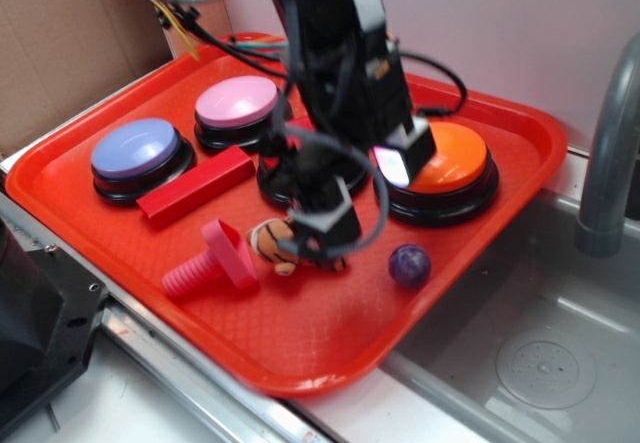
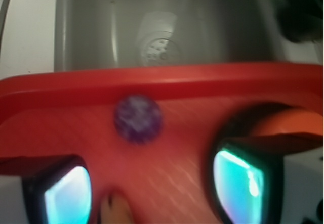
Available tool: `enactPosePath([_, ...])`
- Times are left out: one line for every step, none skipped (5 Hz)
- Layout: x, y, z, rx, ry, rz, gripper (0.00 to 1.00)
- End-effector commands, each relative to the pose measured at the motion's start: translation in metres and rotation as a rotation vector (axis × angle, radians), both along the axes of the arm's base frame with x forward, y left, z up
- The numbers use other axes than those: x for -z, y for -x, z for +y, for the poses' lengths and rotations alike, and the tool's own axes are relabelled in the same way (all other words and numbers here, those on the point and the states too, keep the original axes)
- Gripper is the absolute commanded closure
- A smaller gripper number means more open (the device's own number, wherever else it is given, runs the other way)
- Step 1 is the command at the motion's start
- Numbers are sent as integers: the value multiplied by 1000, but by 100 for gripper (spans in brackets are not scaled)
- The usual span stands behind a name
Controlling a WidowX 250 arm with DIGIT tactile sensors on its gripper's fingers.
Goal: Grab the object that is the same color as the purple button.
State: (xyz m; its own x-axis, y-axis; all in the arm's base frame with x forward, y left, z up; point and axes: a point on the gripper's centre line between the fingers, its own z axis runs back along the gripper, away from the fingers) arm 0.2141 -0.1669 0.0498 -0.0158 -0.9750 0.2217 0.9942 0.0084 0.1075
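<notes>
The object, a small glossy dark purple marbled ball (image 1: 409,264), lies on the red tray (image 1: 300,353) near its front right rim. In the wrist view the ball (image 2: 137,118) sits ahead of the fingers, slightly left of centre and not between them. My gripper (image 1: 365,198) hangs open over the tray between the tiger plush and the orange button, left of and behind the ball. In the wrist view the gripper (image 2: 152,183) holds nothing. A bluish-purple dome button (image 1: 140,153) stands at the tray's far left.
A pink button (image 1: 237,103) and an orange button (image 1: 450,163) stand on the tray, with another button hidden under the arm. A red block (image 1: 195,185), a pink plastic screw (image 1: 215,258) and a striped tiger plush (image 1: 275,245) lie nearby. A sink (image 1: 540,363) and grey faucet (image 1: 610,153) are to the right.
</notes>
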Motion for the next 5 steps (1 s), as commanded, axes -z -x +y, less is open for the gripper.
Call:
enactPosePath([11,9,-22,133,126,-82,0])
enactPosePath([17,8,-24,128,154,-70,0])
enactPosePath([21,7,-28,131,160,-59,0])
enactPosePath([23,7,-30,139,159,-73,100])
enactPosePath([22,7,-31,126,169,-83,100])
